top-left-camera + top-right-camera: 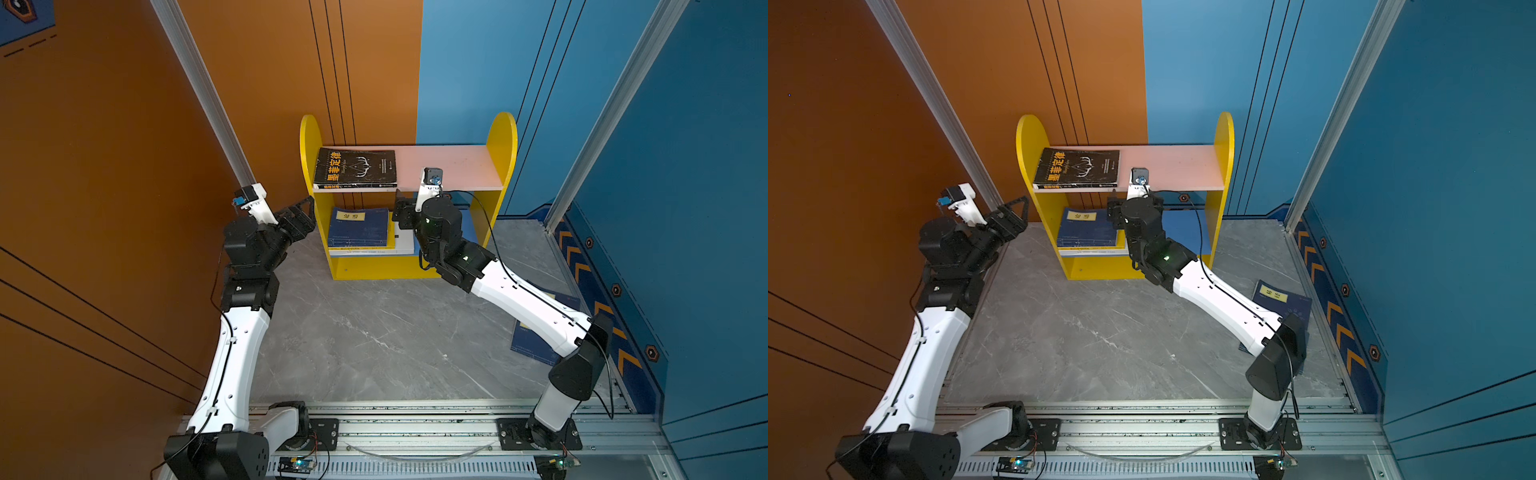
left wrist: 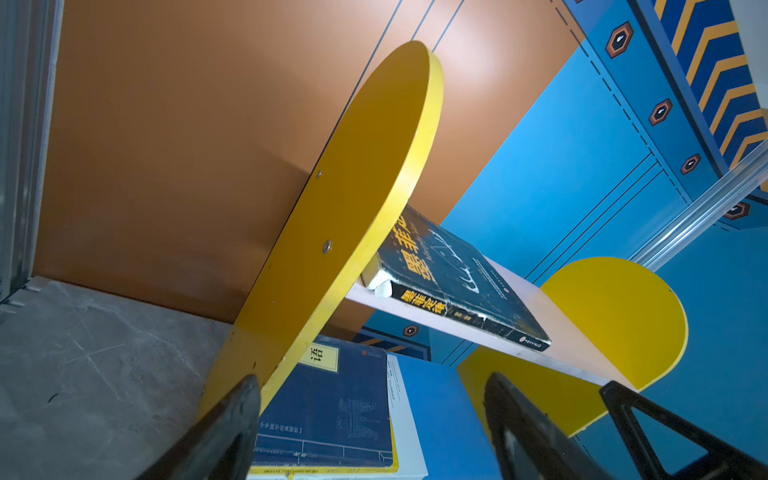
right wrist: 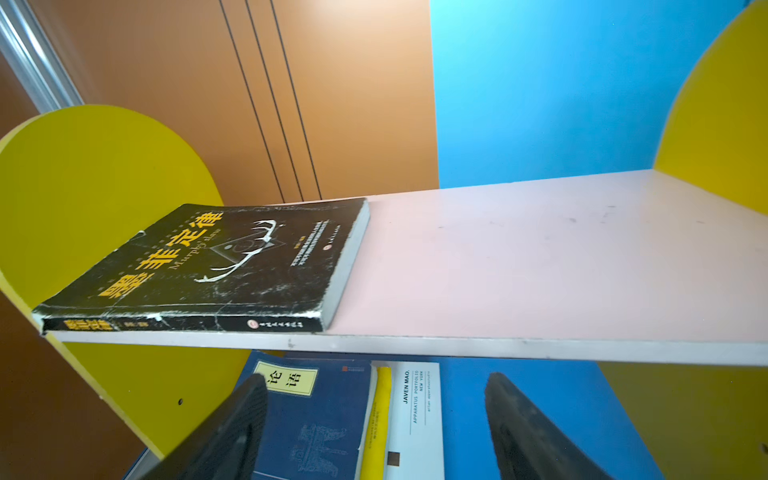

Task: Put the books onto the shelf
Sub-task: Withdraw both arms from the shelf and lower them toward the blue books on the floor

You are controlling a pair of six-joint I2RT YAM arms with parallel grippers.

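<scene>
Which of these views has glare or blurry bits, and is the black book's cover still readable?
Left wrist view: pale glare on the orange wall, and the fingers of the left gripper look dark and soft. Right wrist view: part of the blue wall washes out, yet the black book reads sharply. Both top views: evenly lit, no strong glare.

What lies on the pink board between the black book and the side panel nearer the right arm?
Nothing: the pink board is bare from black book to side panel, shown in the right wrist view.
</scene>
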